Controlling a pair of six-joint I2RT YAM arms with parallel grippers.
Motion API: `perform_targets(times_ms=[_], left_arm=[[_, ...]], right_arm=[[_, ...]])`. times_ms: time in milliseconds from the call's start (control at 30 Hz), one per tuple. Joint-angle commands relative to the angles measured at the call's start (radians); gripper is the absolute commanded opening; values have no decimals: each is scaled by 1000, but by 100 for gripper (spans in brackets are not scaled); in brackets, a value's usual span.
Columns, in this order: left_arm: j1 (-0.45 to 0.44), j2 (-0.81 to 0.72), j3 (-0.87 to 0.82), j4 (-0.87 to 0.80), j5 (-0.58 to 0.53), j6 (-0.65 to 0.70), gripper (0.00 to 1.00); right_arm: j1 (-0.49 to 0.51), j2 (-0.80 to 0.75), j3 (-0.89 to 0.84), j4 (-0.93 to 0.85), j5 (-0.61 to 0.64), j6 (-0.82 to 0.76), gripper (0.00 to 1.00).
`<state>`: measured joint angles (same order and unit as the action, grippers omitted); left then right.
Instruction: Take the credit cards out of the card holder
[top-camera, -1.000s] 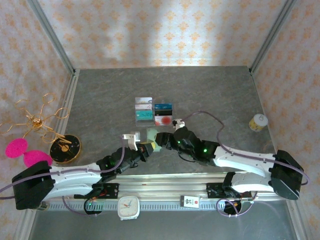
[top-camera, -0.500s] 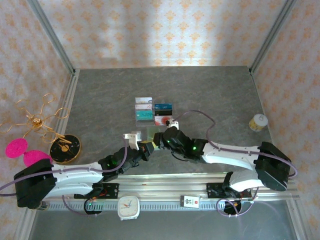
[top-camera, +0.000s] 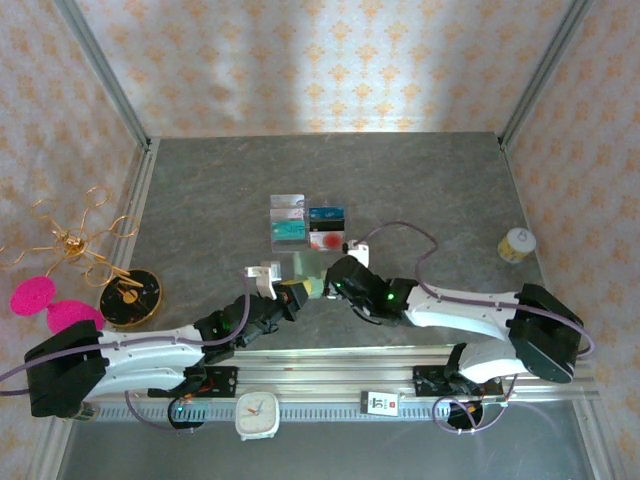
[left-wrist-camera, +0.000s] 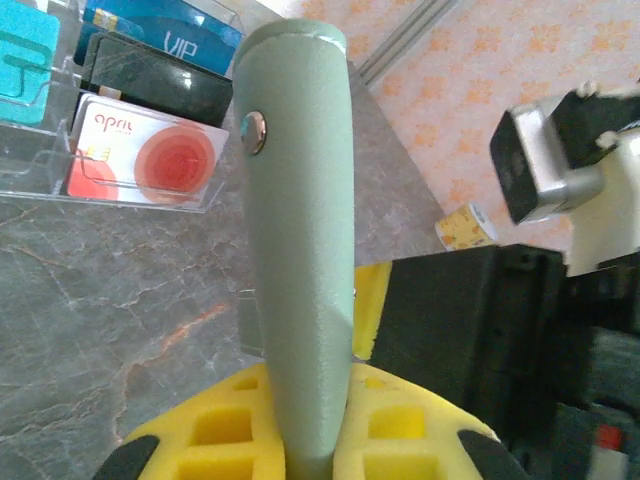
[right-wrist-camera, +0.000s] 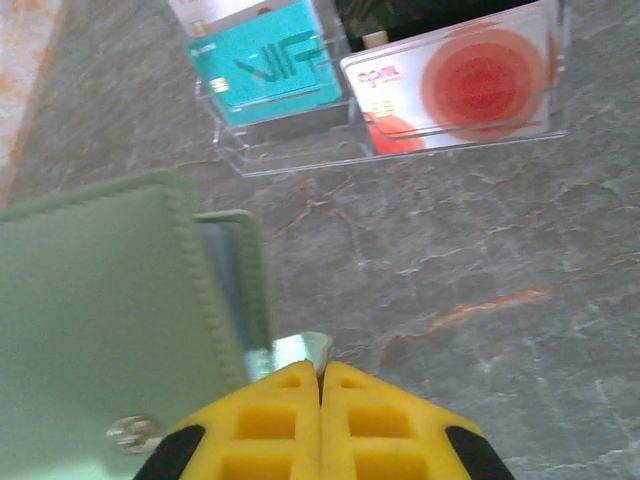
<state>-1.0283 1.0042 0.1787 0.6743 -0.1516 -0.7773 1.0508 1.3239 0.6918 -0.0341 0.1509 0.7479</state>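
Right pincer tight on perhaps a card corner at wallet edge

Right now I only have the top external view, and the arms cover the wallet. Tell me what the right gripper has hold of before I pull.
Observer: In the right wrist view the right gripper is shut on the pale corner of a credit card poking out of the card holder.
Operator: Check the left side's hold too.
Observer: In the left wrist view the left gripper is shut on the card holder, which sticks straight out from between the yellow pads, edge-on to the camera.
Operator: Tell me how far out the card is.
Observer: Barely. A blue-grey strip of it shows between the holder's two layers, and the rest is hidden inside.
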Motion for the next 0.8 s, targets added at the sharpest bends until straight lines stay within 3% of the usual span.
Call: perform_targets(times_ms=[0,233,400,500,633,767], left_arm=[[-10,16,-24,97,27,-44,0],[43,125,29,36,172,-83,0],[122,227,51,-20,299,-139,19],[133,257,83,-97,319,-134,43],[149,193,82,-164,279,-125,62],[152,36,68,-268,176,-89,70]], right_arm=[[-27,-60,-57,-20,17,-16,0],[-48,-106,-165,63,-126,-31,0],[-48,-109,-209,82,-127,-10,0],[-46,-97,-221,88,-131,-9,0],[-45,-53,-214,84,-132,-20,0],[-43,-20,-153,62,-153,-82,0]])
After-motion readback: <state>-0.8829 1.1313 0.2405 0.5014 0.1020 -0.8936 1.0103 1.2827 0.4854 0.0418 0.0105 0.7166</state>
